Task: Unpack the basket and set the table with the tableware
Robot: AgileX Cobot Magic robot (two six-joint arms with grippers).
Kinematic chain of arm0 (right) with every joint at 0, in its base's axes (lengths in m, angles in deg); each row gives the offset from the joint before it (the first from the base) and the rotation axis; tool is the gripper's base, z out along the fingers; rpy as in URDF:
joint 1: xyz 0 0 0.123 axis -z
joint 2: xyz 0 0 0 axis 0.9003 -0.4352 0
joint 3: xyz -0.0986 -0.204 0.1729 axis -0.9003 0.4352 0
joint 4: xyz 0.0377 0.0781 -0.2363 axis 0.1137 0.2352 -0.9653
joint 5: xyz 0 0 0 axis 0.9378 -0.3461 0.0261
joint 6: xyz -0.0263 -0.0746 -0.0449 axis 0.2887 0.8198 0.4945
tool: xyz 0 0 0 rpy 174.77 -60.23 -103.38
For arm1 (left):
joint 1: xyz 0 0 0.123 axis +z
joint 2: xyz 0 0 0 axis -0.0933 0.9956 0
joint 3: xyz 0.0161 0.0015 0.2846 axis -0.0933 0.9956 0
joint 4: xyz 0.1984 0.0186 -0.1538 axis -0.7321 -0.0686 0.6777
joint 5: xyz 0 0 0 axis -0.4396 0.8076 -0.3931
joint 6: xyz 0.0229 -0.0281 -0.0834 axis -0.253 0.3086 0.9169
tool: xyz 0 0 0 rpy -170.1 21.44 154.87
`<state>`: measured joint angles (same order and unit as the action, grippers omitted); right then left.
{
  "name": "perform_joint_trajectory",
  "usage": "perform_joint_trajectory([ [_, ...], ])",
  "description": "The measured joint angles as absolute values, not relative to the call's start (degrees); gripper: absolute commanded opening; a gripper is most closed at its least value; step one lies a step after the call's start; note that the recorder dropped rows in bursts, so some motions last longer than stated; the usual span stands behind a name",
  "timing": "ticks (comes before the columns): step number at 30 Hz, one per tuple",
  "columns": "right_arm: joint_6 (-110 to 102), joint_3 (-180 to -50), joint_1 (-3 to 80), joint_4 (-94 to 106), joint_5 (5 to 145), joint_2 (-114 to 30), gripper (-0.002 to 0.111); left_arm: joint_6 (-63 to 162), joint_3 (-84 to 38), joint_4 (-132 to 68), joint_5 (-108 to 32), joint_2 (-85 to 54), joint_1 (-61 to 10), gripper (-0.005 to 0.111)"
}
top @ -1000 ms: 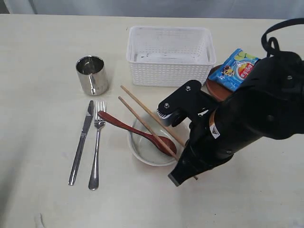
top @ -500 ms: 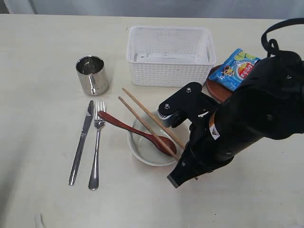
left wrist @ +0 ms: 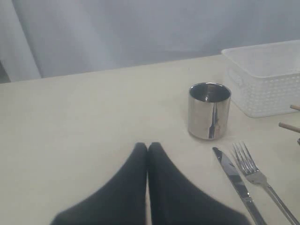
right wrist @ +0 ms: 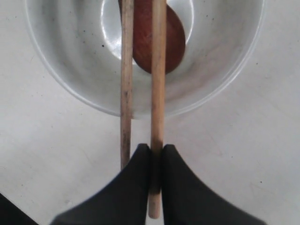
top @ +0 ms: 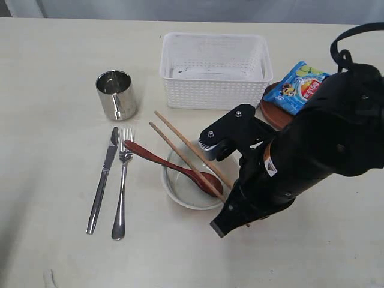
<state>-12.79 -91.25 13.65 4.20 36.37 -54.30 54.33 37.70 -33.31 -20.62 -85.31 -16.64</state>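
The white basket (top: 213, 69) stands empty at the back of the table (top: 48, 72). A steel cup (top: 117, 95), knife (top: 103, 180) and fork (top: 122, 180) lie to the left. The reddish-brown spoon (top: 174, 167) rests in the off-white bowl (top: 180, 195), and two chopsticks (top: 180, 144) lie across its rim. My right gripper (right wrist: 156, 149) is shut on the end of one chopstick (right wrist: 158, 93); the other chopstick (right wrist: 125, 93) runs beside its finger, ungripped. My left gripper (left wrist: 147, 146) is shut on nothing, high up and well short of the cup (left wrist: 209, 110).
A blue chips bag (top: 302, 86) lies on the brown plate (top: 271, 113) right of the basket, partly behind my right arm (top: 318, 144). The arm covers the table's right side in the exterior view.
My right arm has edged slightly toward the front of the table. The gripped chopstick has shifted slightly with it; the other tableware looks unmoved.
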Motion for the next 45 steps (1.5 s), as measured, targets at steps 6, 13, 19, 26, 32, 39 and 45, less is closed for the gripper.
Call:
perform_joint_trajectory([
  [6, -12.79, -91.25, 13.65, 4.36, 36.37, -54.3, 0.0, 54.33, 37.7, -33.31, -20.62, -85.31, -16.64, 0.0],
  [13, -12.79, -91.25, 13.65, 4.36, 36.37, -54.75, 0.0, 54.33, 37.7, -33.31, -20.62, -85.31, -16.64, 0.0],
  [19, -12.79, -91.25, 13.65, 4.36, 37.24, -56.9, 0.0, 54.33, 37.7, -33.31, -20.62, -85.31, -16.64, 0.0],
  [26, -12.68, -91.25, 13.65, 4.36, 38.29, -56.99, 0.0, 54.33, 37.7, -33.31, -20.62, -85.31, -16.64, 0.0],
  [32, -12.57, -91.25, 13.65, 4.36, 38.29, -56.99, 0.004, 54.33, 37.7, -33.31, -20.62, -85.31, -16.64, 0.0],
  [39, -12.47, -91.25, 13.65, 4.36, 38.29, -56.99, 0.037, 54.33, 37.7, -33.31, -20.62, -85.31, -16.64, 0.0],
  [45, -12.47, -91.25, 13.65, 4.36, 38.29, -56.99, 0.037, 54.33, 37.7, -33.31, -20.62, -85.31, -16.64, 0.0],
])
